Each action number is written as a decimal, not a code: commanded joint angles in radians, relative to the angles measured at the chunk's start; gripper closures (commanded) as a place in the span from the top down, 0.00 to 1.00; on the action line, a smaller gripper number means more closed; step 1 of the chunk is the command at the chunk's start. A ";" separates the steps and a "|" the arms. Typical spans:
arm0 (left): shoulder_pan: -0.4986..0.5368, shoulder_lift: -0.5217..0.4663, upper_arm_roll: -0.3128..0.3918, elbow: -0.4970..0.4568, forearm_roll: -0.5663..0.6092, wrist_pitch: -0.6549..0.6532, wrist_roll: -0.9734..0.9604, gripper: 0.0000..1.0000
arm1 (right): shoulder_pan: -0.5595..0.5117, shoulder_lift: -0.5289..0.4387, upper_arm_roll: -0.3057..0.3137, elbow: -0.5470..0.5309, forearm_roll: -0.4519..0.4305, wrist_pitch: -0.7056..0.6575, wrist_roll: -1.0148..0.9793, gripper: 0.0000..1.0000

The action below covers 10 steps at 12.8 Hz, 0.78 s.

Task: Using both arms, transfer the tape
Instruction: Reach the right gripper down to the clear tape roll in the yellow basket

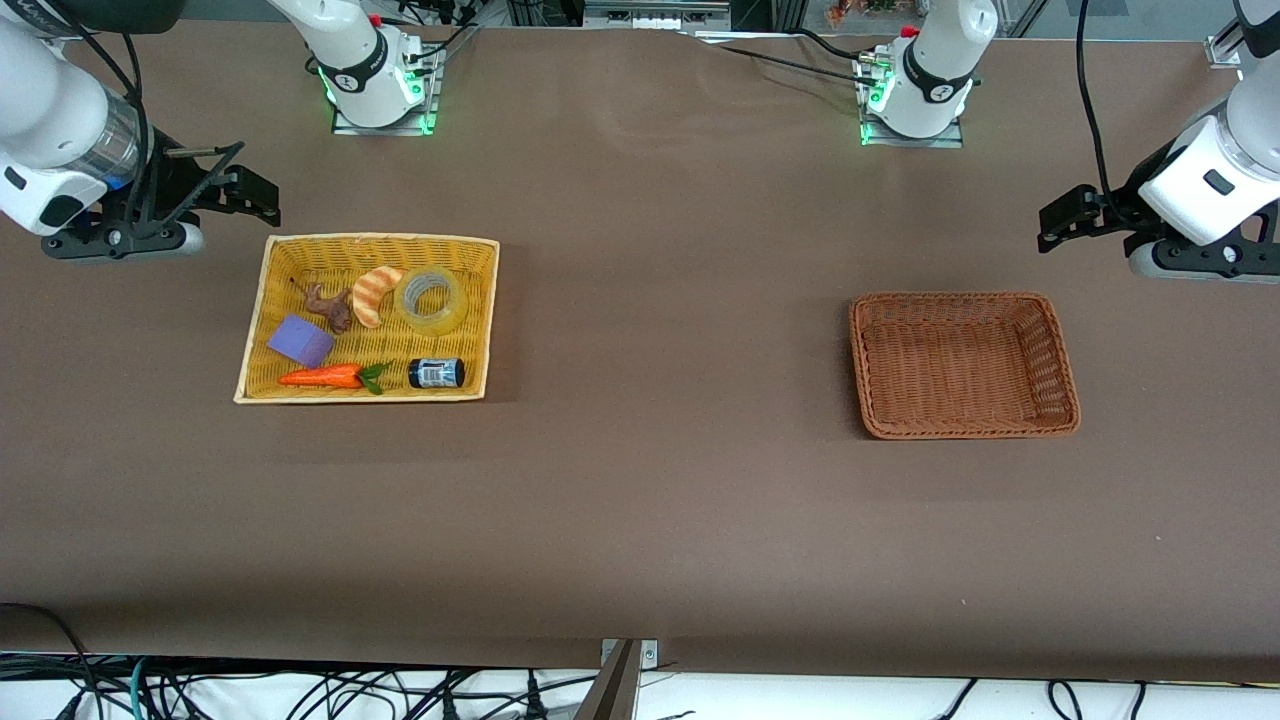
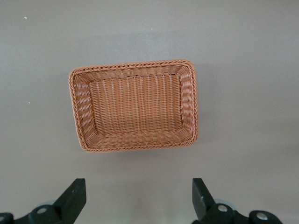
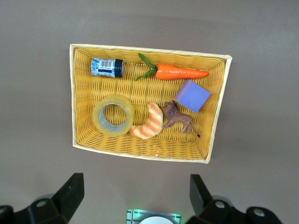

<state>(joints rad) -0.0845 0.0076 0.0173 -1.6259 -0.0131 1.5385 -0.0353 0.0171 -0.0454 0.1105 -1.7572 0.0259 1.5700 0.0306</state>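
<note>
The brown basket (image 1: 1064, 400) lay empty and the tape (image 1: 431, 299) sat untouched in the yellow basket (image 1: 252, 350); left gripper (image 2: 138, 198) and right gripper (image 3: 135, 196) hovered spread apart, transfer unstarted.

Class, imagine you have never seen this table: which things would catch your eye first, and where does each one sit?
The yellow basket toward the right arm's end of the table draws the eye first, crowded with the tape, a croissant, an orange carrot and a purple block. Next comes the empty brown basket toward the left arm's end. The right gripper and left gripper wait open above their baskets.
</note>
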 commanded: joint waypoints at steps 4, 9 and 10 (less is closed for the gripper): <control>0.002 -0.015 -0.002 -0.003 -0.016 -0.011 0.015 1.00 | -0.003 0.074 0.011 -0.026 0.003 0.034 -0.005 1.00; 0.002 -0.015 -0.002 -0.003 -0.016 -0.011 0.015 1.00 | -0.002 0.159 0.083 -0.312 0.002 0.508 0.043 1.00; 0.002 -0.015 -0.002 -0.002 -0.016 -0.011 0.015 1.00 | -0.002 0.192 0.096 -0.335 0.002 0.568 0.043 1.00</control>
<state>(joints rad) -0.0851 0.0065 0.0170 -1.6259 -0.0131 1.5385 -0.0353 0.0203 0.1326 0.1879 -2.0364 0.0260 2.0484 0.0599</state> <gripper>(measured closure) 0.000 0.000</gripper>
